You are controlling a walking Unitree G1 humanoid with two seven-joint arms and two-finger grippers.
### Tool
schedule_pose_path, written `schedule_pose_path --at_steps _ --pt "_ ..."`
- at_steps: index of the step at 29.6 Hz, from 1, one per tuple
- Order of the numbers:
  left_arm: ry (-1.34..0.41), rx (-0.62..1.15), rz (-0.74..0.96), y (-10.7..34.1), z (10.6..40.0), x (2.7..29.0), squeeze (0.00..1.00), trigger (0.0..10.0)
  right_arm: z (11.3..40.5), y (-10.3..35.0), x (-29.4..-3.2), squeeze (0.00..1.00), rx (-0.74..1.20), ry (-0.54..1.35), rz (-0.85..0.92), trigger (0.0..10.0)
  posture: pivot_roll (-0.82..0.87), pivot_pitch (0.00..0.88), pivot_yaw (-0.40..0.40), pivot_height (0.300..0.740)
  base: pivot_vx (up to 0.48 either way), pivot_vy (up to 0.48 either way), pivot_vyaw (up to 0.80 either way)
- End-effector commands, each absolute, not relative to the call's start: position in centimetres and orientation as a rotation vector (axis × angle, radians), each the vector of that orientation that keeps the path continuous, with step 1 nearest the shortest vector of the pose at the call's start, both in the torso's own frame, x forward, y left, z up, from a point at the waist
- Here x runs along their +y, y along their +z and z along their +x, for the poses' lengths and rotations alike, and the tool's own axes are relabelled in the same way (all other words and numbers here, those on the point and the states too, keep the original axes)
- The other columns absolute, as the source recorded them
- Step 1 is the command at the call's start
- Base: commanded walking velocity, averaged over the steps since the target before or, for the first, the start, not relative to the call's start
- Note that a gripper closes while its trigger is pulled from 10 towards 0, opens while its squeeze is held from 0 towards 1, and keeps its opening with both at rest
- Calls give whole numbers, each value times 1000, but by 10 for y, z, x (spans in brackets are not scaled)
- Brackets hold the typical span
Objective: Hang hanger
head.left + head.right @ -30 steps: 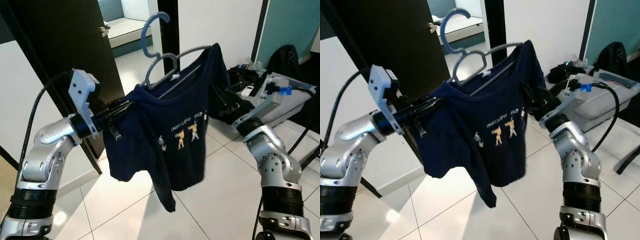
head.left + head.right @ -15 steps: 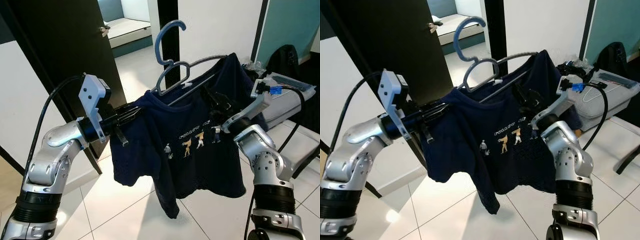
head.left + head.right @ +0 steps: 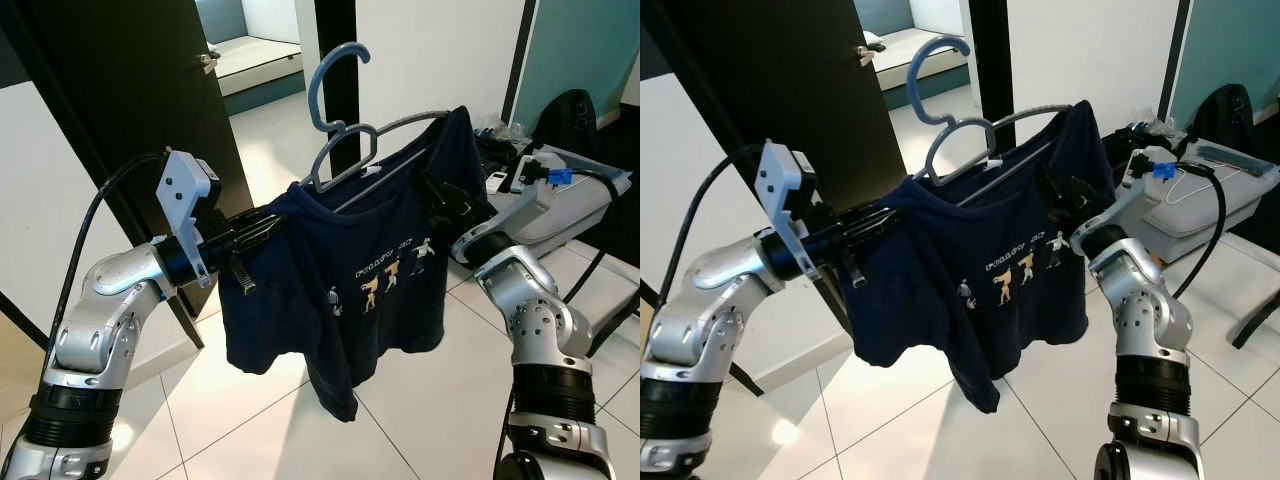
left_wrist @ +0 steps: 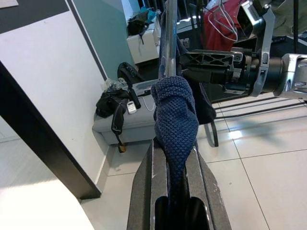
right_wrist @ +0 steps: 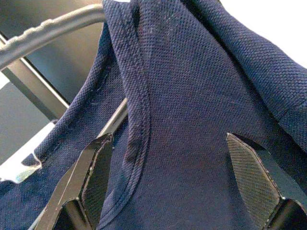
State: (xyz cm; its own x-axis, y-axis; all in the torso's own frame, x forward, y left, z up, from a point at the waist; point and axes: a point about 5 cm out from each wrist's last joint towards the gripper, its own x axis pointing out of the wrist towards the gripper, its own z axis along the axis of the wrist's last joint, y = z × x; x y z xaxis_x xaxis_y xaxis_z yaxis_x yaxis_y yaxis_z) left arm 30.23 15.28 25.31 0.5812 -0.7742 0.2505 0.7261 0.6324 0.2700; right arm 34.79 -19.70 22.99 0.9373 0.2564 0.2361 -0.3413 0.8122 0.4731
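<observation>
Since the earlier frame my right gripper (image 5: 168,177) has barely moved, jaws spread; left gripper (image 4: 175,158) pinches shirt (image 3: 350,260) and hanger (image 3: 340,120), still unhung.

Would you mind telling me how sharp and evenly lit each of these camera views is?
Left eye view: sharp, no motion blur; glare on the white floor tiles. Left wrist view: the left gripper, shut on the shirt, is crisp, floor glare near the right gripper. Right wrist view: fabric weave sharp, upper corner overexposed, hanger slightly soft.
</observation>
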Motion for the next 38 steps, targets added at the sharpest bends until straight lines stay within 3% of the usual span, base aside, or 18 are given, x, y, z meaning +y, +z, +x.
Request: schedule_pose_path --at_steps 1,26,27,29,31,32,33,38 --pt "-858 -374 159 257 300 160 0 10000 350 230 -196 0 -161 310 537 10000 -71 0 102 740 0 0 0" --pt "-962 -364 152 252 291 142 0 10000 354 231 -202 0 -163 273 504 10000 -78 0 100 740 0 0 0" --pt "-961 -362 153 251 291 142 0 10000 353 231 -202 0 -165 274 503 8471 -78 0 101 740 0 0 0" --pt "-960 -360 153 251 291 143 0 10000 353 231 -202 0 -166 275 502 8471 -78 0 101 740 0 0 0" --pt "-956 -356 158 250 291 143 0 10000 353 232 -202 0 -169 274 503 3490 -77 0 99 740 0 0 0" --pt "-955 -356 158 251 292 143 0 10000 354 232 -203 0 -170 273 503 3490 -77 0 99 740 0 0 0" --pt "-951 -355 161 250 291 144 0 10000 353 233 -203 0 -174 272 503 0 -77 0 101 740 0 0 0" --pt "-924 -340 177 247 293 148 0 10000 352 232 -204 0 -180 267 496 0 -76 0 99 740 0 0 0"
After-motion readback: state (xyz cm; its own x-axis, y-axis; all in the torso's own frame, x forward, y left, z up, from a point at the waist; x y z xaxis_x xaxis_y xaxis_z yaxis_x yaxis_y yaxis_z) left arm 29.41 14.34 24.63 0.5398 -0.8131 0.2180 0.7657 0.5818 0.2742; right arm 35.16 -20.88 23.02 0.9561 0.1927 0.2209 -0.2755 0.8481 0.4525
